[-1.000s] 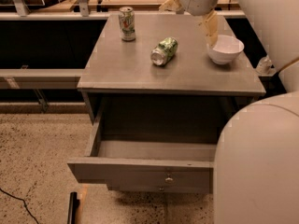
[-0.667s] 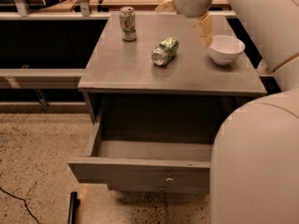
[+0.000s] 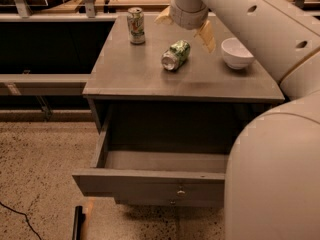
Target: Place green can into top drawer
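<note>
Over the back of the table (image 3: 130,76), the claw (image 3: 184,33) hangs wide open just behind the green can (image 3: 176,55).

Lying on its side mid-table, silver end toward the camera, the green can sits between an upright whitish can (image 3: 135,25) and a white bowl (image 3: 237,52). The top drawer (image 3: 150,183) stands pulled out below, apparently ready to receive it, and the spread claw suggests a grasp is being lined up. Since a second ago the claw has slid left from near the bowl towards the can; can, bowl and drawer have not moved.
</note>
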You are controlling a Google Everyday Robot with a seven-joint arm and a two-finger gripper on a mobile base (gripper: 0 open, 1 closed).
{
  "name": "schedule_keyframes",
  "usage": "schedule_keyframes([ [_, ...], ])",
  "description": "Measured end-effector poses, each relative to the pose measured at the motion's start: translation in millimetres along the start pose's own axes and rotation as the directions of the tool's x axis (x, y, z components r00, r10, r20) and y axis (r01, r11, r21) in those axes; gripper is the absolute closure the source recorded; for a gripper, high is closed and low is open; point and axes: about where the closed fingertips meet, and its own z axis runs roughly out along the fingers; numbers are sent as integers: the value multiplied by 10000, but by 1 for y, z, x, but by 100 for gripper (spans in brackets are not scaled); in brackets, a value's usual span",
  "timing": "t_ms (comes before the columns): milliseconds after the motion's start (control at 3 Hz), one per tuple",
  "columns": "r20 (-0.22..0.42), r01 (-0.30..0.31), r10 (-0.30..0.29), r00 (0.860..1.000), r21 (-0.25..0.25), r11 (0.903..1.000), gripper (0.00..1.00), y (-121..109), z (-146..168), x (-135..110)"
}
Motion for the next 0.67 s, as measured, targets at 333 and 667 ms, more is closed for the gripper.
schedule_keyframes([
  [333,-276,451,-457,9986,-209,9988,0,-7,24,4],
  [667,-91,656,-662,9978,-536,9964,0,-7,54,9],
])
